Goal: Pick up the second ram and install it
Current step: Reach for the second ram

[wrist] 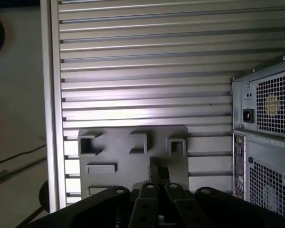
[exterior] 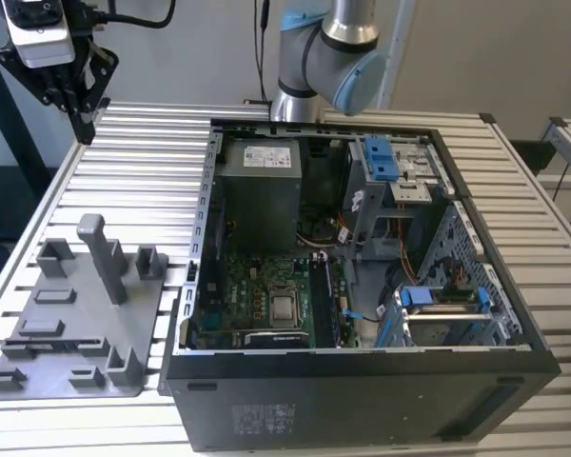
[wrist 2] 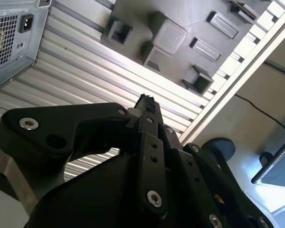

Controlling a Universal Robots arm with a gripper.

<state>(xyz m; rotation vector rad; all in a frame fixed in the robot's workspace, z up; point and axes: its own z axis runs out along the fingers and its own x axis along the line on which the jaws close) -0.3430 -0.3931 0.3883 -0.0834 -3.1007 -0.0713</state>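
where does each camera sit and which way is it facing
exterior view: off the arm, looking down into the open case, tray at the exterior view's left; arm and gripper show.
first wrist view: on the wrist, facing down past the gripper onto the tray.
second wrist view: on the wrist, looking along the gripper to the tray.
shared: tray, case, gripper.

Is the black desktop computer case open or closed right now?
Open: the exterior view looks straight into the black desktop computer case, showing its green motherboard and grey power supply.
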